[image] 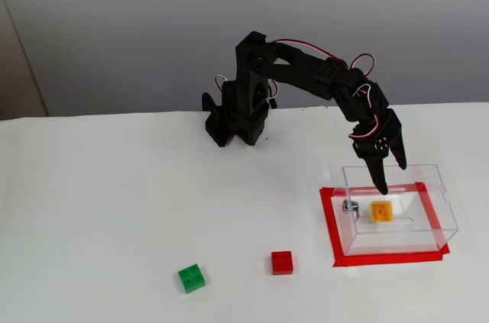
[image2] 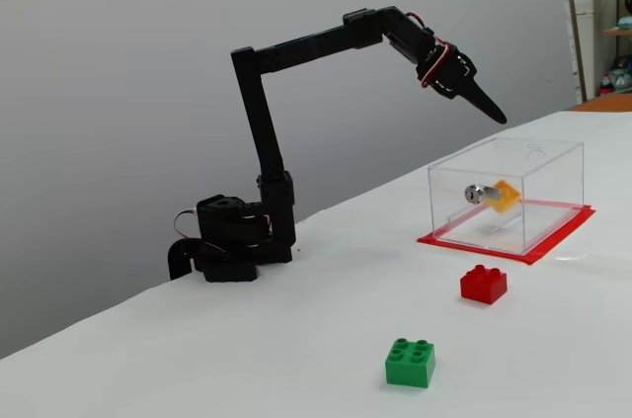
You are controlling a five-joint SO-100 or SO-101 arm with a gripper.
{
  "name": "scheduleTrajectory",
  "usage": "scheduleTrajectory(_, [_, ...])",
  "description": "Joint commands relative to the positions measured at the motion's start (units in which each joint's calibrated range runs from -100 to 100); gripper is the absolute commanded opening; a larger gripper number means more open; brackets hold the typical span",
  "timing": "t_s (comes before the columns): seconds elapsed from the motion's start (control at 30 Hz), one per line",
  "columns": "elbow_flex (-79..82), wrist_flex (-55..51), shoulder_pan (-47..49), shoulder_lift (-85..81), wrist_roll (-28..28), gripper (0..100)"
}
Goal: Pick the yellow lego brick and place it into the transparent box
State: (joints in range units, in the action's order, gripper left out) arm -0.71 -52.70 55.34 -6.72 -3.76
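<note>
The gripper point(image: 390, 176), fingers spread and empty, hangs above the transparent box point(image: 435, 216); the yellow lego brick point(image: 382, 211) sits inside.

Inside the clear, see-through transparent box point(image: 432, 220) framed by red tape point(image: 328, 220) lies the yellow-orange yellow lego brick point(image: 382, 211), while outside the box sit a red brick point(image: 282, 263) and a green brick point(image: 191, 278) on the white table point(image: 114, 208), beside the black arm point(image: 306, 75).
</note>
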Motion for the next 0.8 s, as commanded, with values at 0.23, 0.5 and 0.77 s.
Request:
scheduleTrajectory(0.23, [-1.01,0.74,-0.44,-0.36,0.16,29])
scheduleTrajectory(0.5, [-1.01,0.74,-0.74,-0.36,0.16,29])
scheduleTrajectory(0.77, [-0.65,0.65,-2.74,-1.13,0.26,29])
